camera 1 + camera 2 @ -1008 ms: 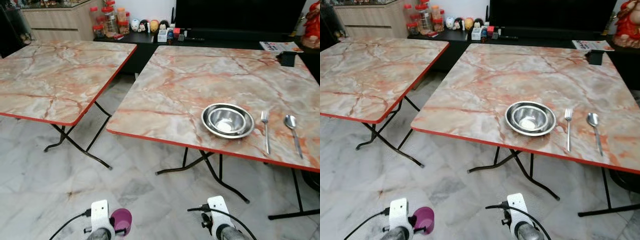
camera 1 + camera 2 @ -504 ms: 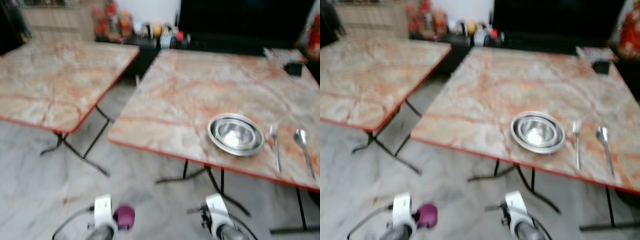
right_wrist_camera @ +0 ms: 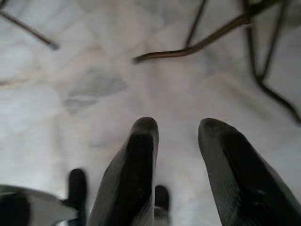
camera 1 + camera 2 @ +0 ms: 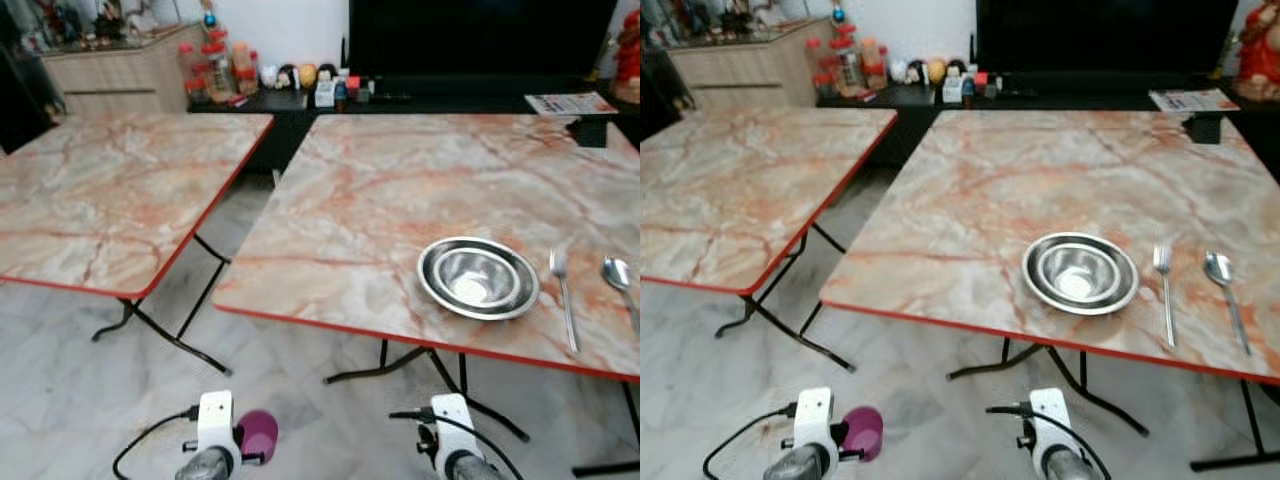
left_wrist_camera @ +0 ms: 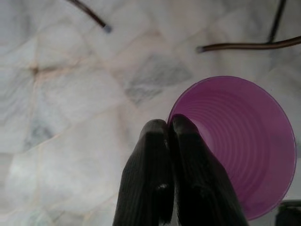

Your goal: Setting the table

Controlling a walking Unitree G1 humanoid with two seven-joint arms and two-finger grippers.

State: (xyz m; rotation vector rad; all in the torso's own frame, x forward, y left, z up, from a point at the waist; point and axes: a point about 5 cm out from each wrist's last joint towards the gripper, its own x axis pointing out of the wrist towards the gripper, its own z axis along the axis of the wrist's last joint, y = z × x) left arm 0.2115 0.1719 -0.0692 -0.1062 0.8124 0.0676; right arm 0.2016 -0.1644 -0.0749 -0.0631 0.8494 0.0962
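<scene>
Left eye view: two marble-patterned folding tables with red edges stand side by side on a pale marble floor [image 4: 60,380], the near table [image 4: 380,200] on the robot's right, the far table [image 4: 110,190] on its left.
Bowl: a steel bowl [image 4: 478,277] sits near the front edge of the near table.
Cutlery: a fork [image 4: 564,300] lies just beside the bowl on its right, and a spoon [image 4: 620,283] lies beyond the fork, apart from it.
Left gripper: the left gripper [image 5: 169,127] hangs low over the floor, its two black fingers pinched together on the rim of a purple cup [image 5: 244,146], one finger inside the rim.
Cup position: held in the air in front of the tables, its open mouth facing the wrist camera.
Right gripper: the right gripper [image 3: 176,127] hangs over the floor near the table legs, its fingers parted with nothing between them.
Background: a dark low cabinet [image 4: 300,100] behind the tables carries jars and small figures.
</scene>
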